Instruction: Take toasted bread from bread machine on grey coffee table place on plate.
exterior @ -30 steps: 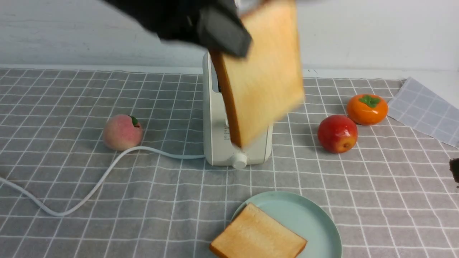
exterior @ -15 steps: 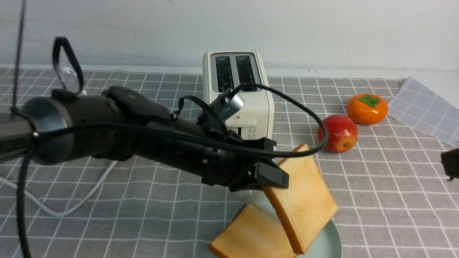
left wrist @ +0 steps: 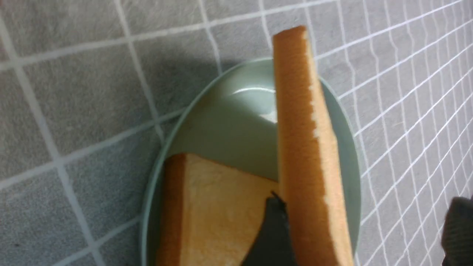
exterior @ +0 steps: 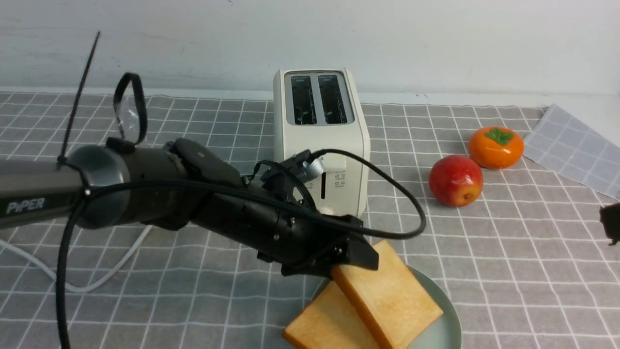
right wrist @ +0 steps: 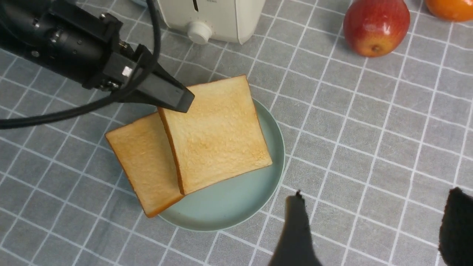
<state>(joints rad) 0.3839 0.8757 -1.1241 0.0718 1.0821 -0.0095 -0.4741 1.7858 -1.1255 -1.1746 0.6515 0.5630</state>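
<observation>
Okay, nearest you: the plate [exterior: 445,329] sits low on the table [exterior: 508,291] with both pieces of toasted bread on it. The flat slice [exterior: 317,325] lies on the plate's left side, and part of it hangs over the rim. The top slice [exterior: 392,300] lies tilted, with one edge propped on the flat slice and the rest down on the plate.

Your left tool [exterior: 353,261] is at the top slice's corner toward the bread machine [exterior: 295,145]. Its jaws are spread wider than the slice. One finger is just beside the crust and the other is well clear, so the slice is released. Your right tool [right wrist: 377,192] hangs off to the plate's right, jaws wide, nothing between them.

Further back, the bread machine stands upright behind the plate, and its white cord [exterior: 111,271] trails off left. A red apple [exterior: 455,180] sits to its right, with an orange persimmon [exterior: 495,147] just beyond.
</observation>
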